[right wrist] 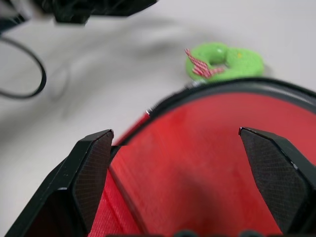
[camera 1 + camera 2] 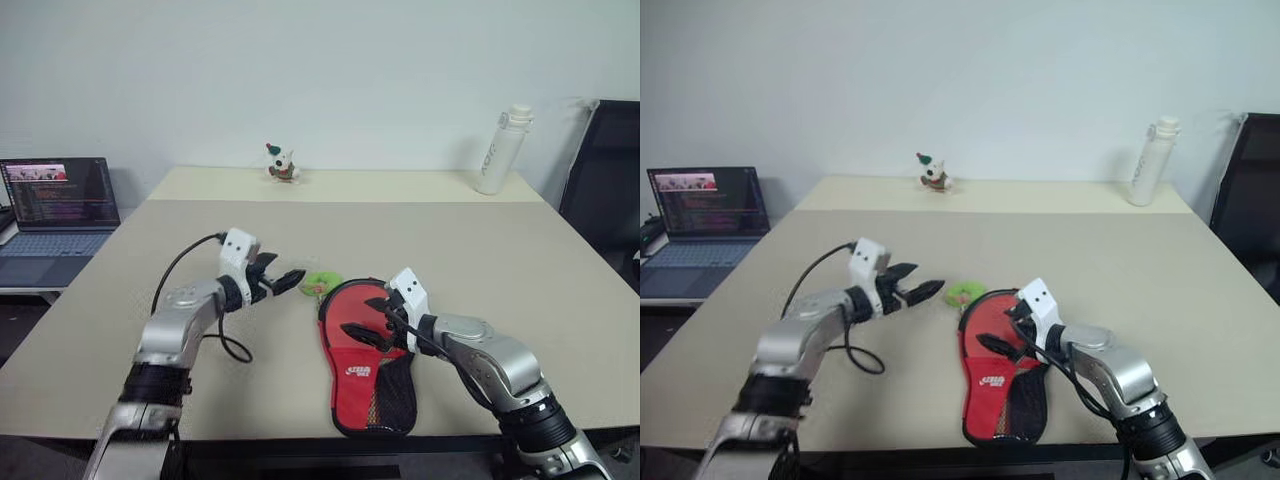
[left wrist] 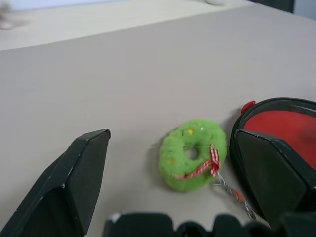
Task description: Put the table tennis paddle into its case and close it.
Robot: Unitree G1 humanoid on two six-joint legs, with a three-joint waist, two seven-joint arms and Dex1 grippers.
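The case (image 2: 372, 392) lies near the table's front edge, red with a white logo, black trim and a mesh panel. Inside its black rim at the far end a round red face shows, the table tennis paddle (image 2: 348, 306); its handle is hidden. A green wreath-shaped plush charm (image 3: 192, 154) hangs on a short chain at the case's far end. My right gripper (image 2: 368, 320) hovers open over the red face, fingers (image 1: 91, 168) spread either side of it. My left gripper (image 2: 282, 279) is open just left of the charm, holding nothing.
An open laptop (image 2: 60, 205) sits on a side desk at the far left. A white bottle (image 2: 503, 150) and a small toy figure (image 2: 282, 163) stand at the table's back edge. A black chair (image 2: 605, 190) is at the right. A black cable (image 2: 235, 350) loops beside my left arm.
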